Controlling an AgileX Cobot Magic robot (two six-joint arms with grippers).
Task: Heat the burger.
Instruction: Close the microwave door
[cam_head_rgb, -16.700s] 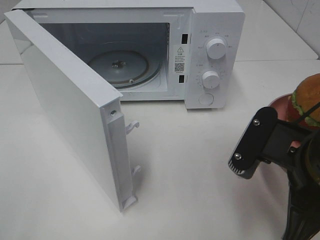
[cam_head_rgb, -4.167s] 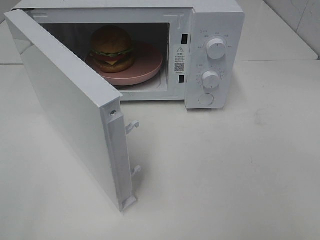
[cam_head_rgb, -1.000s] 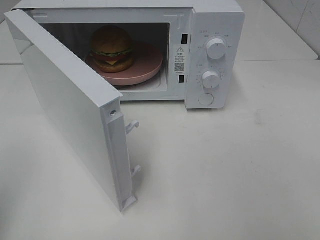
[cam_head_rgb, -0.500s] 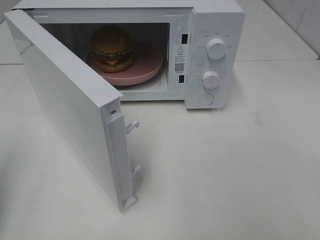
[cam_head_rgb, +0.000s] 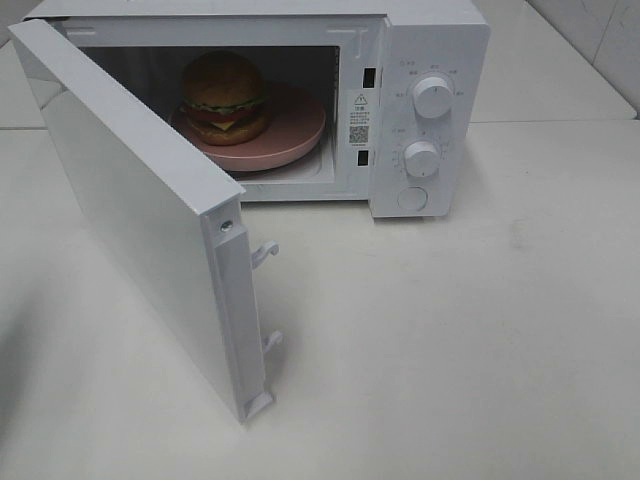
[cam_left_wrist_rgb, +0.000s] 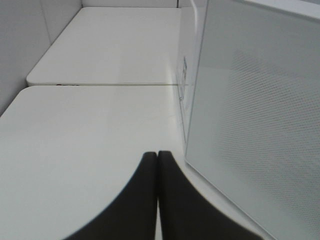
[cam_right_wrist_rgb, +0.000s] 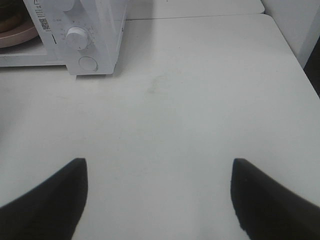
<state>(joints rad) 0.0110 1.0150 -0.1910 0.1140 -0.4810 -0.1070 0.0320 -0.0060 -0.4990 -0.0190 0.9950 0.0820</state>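
The burger (cam_head_rgb: 224, 97), with a glossy brown bun, lettuce, tomato and cheese, sits on a round pink plate (cam_head_rgb: 290, 130) inside the white microwave (cam_head_rgb: 430, 40). The microwave door (cam_head_rgb: 140, 210) stands wide open toward the front left. Neither arm shows in the high view. In the left wrist view my left gripper (cam_left_wrist_rgb: 158, 156) is shut, its two dark fingers pressed together, just outside the open door's (cam_left_wrist_rgb: 255, 125) outer face. In the right wrist view my right gripper (cam_right_wrist_rgb: 159, 172) is open over bare table, well back from the microwave (cam_right_wrist_rgb: 85, 30); a sliver of the pink plate (cam_right_wrist_rgb: 17, 37) shows.
Two knobs (cam_head_rgb: 432, 97) and a round button (cam_head_rgb: 412, 199) are on the microwave's right panel. Door latch hooks (cam_head_rgb: 264, 254) stick out of the door's free edge. White tabletop (cam_head_rgb: 460, 340) spreads in front and to the right; a wall (cam_left_wrist_rgb: 20, 45) shows at the back right corner.
A faint shadow has crept in at the lower left corner of the high view. The burger, plate and door have not moved.
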